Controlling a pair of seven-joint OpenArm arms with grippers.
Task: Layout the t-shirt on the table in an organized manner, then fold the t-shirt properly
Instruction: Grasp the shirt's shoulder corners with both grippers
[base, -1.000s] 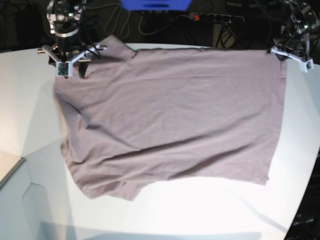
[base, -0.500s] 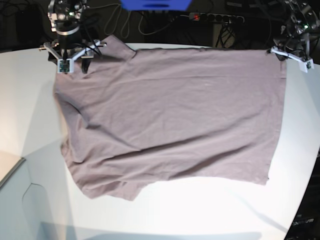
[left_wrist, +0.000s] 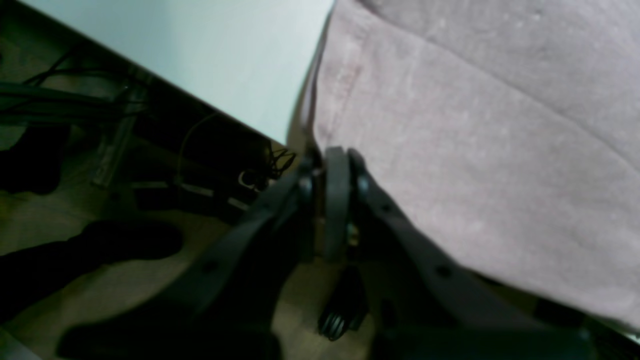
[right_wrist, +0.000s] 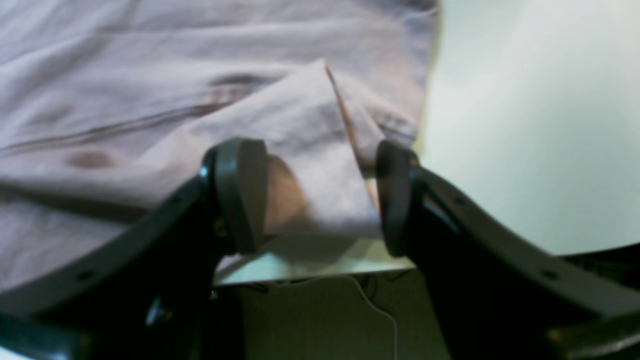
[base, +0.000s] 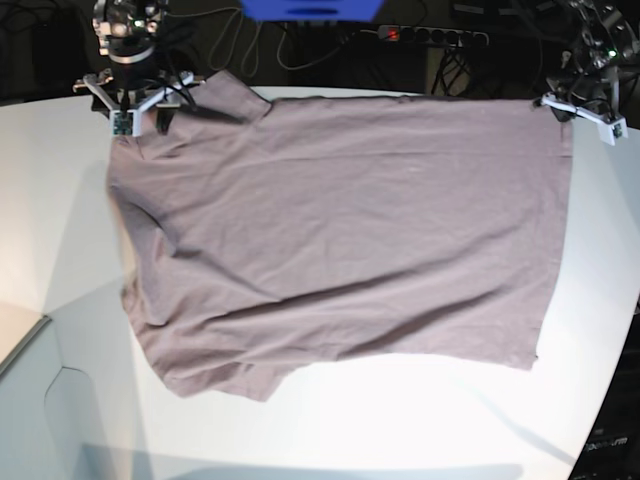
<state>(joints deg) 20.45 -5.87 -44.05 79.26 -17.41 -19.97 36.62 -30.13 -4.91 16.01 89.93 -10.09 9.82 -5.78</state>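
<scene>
The dusty mauve t-shirt (base: 340, 220) lies spread mostly flat on the white table (base: 400, 420), neck end toward the left of the base view and hem toward the right. My right gripper (right_wrist: 315, 195) is open. A folded sleeve (right_wrist: 310, 150) lies between its fingers (right_wrist: 240, 195) at the table's far edge. In the base view it is at the far left (base: 140, 100). My left gripper (left_wrist: 336, 160) is shut on the shirt's far hem corner (left_wrist: 320, 125). In the base view it is at the far right (base: 570, 100).
A power strip (base: 430, 35) and cables lie behind the table's far edge, beside a blue object (base: 310, 8). The table's curved edge runs along the front left (base: 50, 330). Dark floor with cables (left_wrist: 100, 150) shows below the far edge.
My right gripper has drawn back a little toward the table's far edge. The shirt and the left arm have not moved.
</scene>
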